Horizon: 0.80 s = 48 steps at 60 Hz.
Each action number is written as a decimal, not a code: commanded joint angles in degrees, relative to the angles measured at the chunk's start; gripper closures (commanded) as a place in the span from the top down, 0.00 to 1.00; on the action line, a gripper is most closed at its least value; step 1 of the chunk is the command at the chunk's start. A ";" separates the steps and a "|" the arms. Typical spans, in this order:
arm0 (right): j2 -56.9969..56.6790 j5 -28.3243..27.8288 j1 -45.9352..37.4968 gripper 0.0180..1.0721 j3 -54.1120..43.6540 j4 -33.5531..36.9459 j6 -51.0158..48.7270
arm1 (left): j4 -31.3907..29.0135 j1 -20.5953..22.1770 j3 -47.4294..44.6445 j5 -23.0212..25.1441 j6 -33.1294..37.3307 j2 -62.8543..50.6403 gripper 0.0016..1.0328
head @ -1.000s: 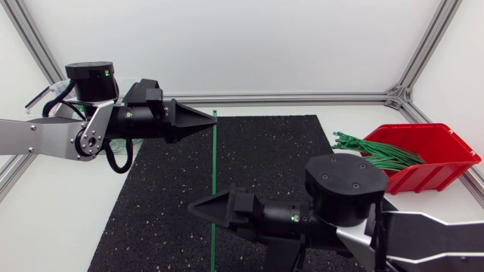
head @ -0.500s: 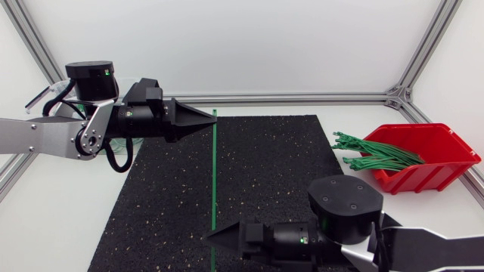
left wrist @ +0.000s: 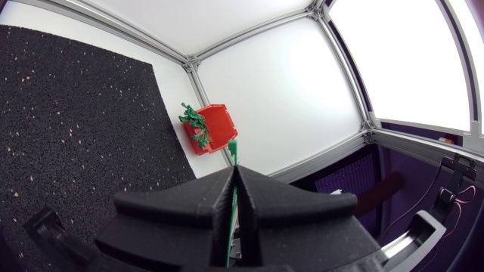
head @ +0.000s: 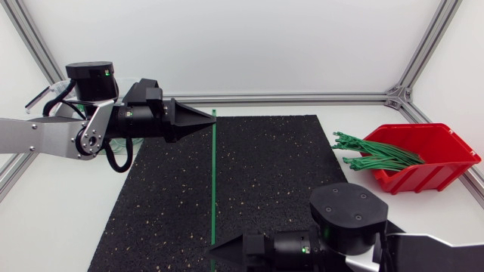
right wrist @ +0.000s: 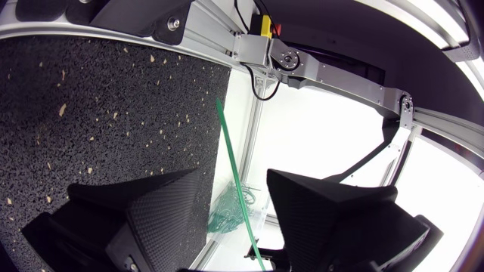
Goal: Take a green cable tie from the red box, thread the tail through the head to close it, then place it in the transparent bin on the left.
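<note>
A green cable tie (head: 213, 181) hangs straight over the black mat (head: 265, 166). My left gripper (head: 210, 119) is shut on its far end; in the left wrist view the green cable tie (left wrist: 233, 155) sticks out between the pressed fingers of the left gripper (left wrist: 234, 177). My right gripper (head: 218, 249) is at the tie's near end. In the right wrist view the right gripper (right wrist: 234, 181) is open, and the green cable tie (right wrist: 231, 147) runs through the gap, touching neither finger. The red box (head: 427, 159) holds several green ties (head: 374, 153). The transparent bin (right wrist: 231, 211) lies ahead of the right gripper.
The red box (left wrist: 218, 128) stands on the white table to the right of the mat, ties spilling over its left rim. Aluminium frame posts (head: 423, 53) run along the table's back corners. The left arm's base (head: 91, 79) stands at the front left.
My right gripper has slid toward the near table edge along the tie, down to its lower end. The left gripper and the tie have stayed put.
</note>
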State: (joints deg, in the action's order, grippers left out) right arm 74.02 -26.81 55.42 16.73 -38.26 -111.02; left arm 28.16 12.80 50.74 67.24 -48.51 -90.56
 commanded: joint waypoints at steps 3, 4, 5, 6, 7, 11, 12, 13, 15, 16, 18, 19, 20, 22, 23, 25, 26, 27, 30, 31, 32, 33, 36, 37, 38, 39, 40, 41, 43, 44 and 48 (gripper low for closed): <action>-0.72 0.18 0.66 0.20 -1.17 1.70 0.28 | 0.93 -0.40 1.20 0.61 -1.50 -1.11 0.04; -0.72 0.35 0.66 0.15 -1.09 1.70 0.19 | 0.93 -0.40 1.20 0.61 -1.50 -1.11 0.04; -0.81 0.35 0.66 0.12 -1.09 1.70 0.19 | 0.93 -0.40 1.20 0.61 -1.50 -1.11 0.04; -0.89 0.35 0.66 0.12 -1.00 1.87 0.28 | 0.93 -0.40 1.20 0.61 -1.50 -1.11 0.04; -1.07 0.35 0.66 0.12 -0.91 2.31 0.28 | 0.93 -0.40 1.20 0.61 -1.50 -1.11 0.04; -1.60 0.70 0.83 0.12 -0.82 3.19 0.28 | 0.93 -0.32 1.29 0.61 -1.50 -1.11 0.04; -1.60 0.79 0.92 0.12 -0.82 3.19 0.28 | 0.93 -0.32 1.29 0.61 -1.59 -1.11 0.04; -1.60 0.97 1.10 0.12 -0.82 3.19 0.28 | 0.93 -0.32 1.29 0.61 -1.59 -1.11 0.04; -1.68 1.06 1.18 0.12 -0.82 3.19 0.28 | 0.93 -0.23 1.29 0.61 -1.59 -1.11 0.04; -1.68 1.14 1.27 0.12 -0.82 3.19 0.28 | 0.93 -0.23 1.29 0.61 -1.59 -1.11 0.04; -1.77 1.23 1.36 0.12 -0.91 3.28 0.28 | 0.93 -0.14 1.29 0.61 -1.59 -1.02 0.04; -1.77 1.23 1.36 0.12 -0.82 3.37 0.28 | 0.93 -0.05 1.38 0.61 -1.59 -1.02 0.04; -1.77 1.23 1.36 0.12 -0.82 3.46 0.28 | 0.93 -0.05 1.38 0.61 -1.59 -1.02 0.04; -1.77 1.23 1.45 0.12 -0.74 3.46 0.28 | 0.93 0.03 1.38 0.61 -1.67 -1.02 0.04; -1.68 1.32 1.45 0.12 -0.65 3.46 0.28 | 0.93 0.03 1.38 0.61 -1.67 -1.02 0.04; -1.68 1.32 1.45 0.12 -0.56 3.46 0.28 | 0.93 0.03 1.38 0.61 -1.67 -0.93 0.04; -1.60 1.32 1.53 0.12 -0.47 3.46 0.28 | 0.93 0.03 1.38 0.61 -1.76 -0.93 0.04; -1.51 1.32 1.53 0.12 -0.38 3.46 0.28 | 0.93 0.03 1.38 0.61 -1.76 -0.93 0.04; -1.42 1.41 1.62 0.12 -0.21 3.28 0.28 | 0.93 0.03 1.29 0.61 -1.76 -0.75 0.04; -1.33 1.41 1.62 0.12 -0.12 3.28 0.28 | 0.93 0.03 1.20 0.61 -1.76 -0.75 0.04; -1.33 1.41 1.53 0.12 -0.03 3.28 0.28 | 0.93 0.03 1.20 0.61 -1.76 -0.75 0.04; -1.25 1.41 1.53 0.12 -0.03 3.28 0.28 | 0.93 0.03 1.11 0.61 -1.76 -0.67 0.04; -1.25 1.50 1.53 0.13 0.14 3.19 0.28 | 0.93 0.03 1.03 0.61 -1.76 -0.67 0.04; -1.25 1.50 1.53 0.14 0.14 3.19 0.28 | 0.93 0.03 0.94 0.61 -1.76 -0.58 0.04; -1.25 1.50 1.62 0.16 0.23 3.19 0.28 | 0.93 0.03 0.94 0.61 -1.76 -0.58 0.04; -1.25 1.50 1.62 0.20 0.23 3.10 0.28 | 0.93 0.03 0.94 0.61 -1.76 -0.58 0.04; -1.25 1.50 1.53 0.23 0.32 3.02 0.37 | 0.93 0.03 0.94 0.61 -1.76 -0.58 0.04; -1.25 1.50 1.53 0.25 0.41 3.02 0.37 | 0.93 0.03 0.94 0.61 -1.76 -0.58 0.04; -1.25 1.50 1.53 0.28 0.41 3.02 0.37 | 0.93 0.03 0.94 0.61 -1.76 -0.58 0.04; -1.25 1.50 1.53 0.28 0.50 3.02 0.37 | 0.93 0.03 0.94 0.61 -1.76 -0.49 0.04; -1.33 1.58 1.53 0.28 0.58 3.02 0.37 | 0.93 0.12 0.94 0.61 -1.76 -0.40 0.04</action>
State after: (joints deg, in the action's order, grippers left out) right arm 72.97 -25.47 56.53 16.73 -35.33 -111.00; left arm 28.16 12.82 50.74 67.24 -48.53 -90.61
